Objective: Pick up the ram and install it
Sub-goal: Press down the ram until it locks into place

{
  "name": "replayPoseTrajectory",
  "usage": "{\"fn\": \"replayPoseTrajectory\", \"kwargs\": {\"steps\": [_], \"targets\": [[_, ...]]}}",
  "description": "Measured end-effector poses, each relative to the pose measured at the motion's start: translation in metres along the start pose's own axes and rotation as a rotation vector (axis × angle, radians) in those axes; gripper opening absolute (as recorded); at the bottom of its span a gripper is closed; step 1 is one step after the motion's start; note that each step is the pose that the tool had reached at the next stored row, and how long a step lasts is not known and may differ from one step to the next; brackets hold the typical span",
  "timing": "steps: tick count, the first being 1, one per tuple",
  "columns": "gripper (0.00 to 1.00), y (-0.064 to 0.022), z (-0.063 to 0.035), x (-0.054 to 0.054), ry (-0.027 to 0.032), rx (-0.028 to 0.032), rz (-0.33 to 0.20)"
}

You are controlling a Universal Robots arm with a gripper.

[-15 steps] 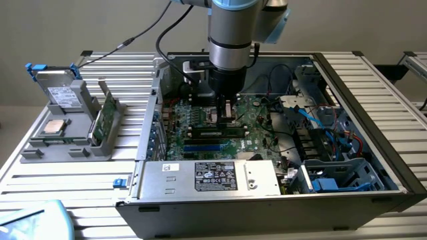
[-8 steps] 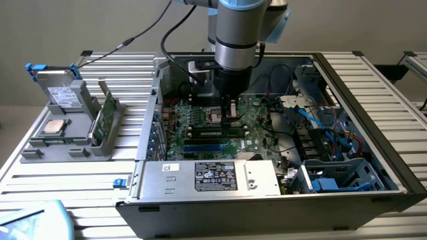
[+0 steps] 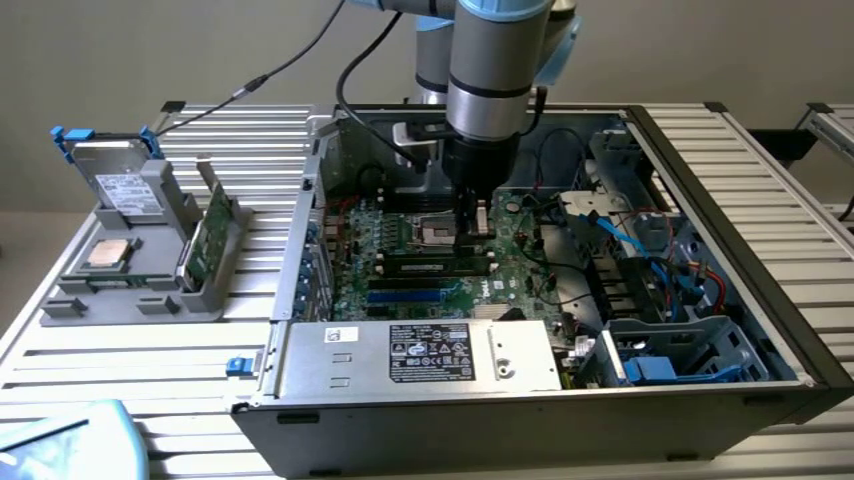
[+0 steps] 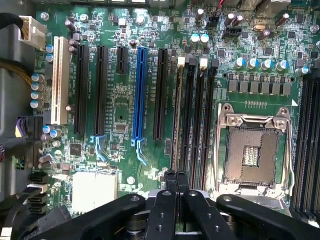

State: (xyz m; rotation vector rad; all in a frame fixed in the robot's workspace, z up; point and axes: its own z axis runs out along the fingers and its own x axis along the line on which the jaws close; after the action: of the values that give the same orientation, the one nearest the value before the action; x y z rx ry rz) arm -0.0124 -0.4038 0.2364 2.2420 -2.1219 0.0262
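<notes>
Along the slots, ram (image 4: 176, 120) edge-up

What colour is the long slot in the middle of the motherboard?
Blue slot, clearest in the wrist view.

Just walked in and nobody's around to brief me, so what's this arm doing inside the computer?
The robot arm is reaching down into the open computer case, with its hand shut and sitting right over the motherboard's memory slots, beside the empty processor socket. A ram stick already lies seated in the board, just below the hand in the exterior view. A taller green card stands in the grey holder outside the case.
</notes>
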Motion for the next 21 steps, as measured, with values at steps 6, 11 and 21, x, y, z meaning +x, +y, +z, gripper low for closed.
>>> {"fn": "replayPoseTrajectory", "kwargs": {"steps": [6, 11, 21], "targets": [[0.11, -0.0002, 0.005, 0.0, 0.0003, -0.0001, 0.0], [0.11, -0.0004, 0.0083, 0.0, 0.001, -0.0004, 0.0], [0.11, 0.0001, 0.0087, -0.001, -0.0018, 0.0007, 0.0]]}}
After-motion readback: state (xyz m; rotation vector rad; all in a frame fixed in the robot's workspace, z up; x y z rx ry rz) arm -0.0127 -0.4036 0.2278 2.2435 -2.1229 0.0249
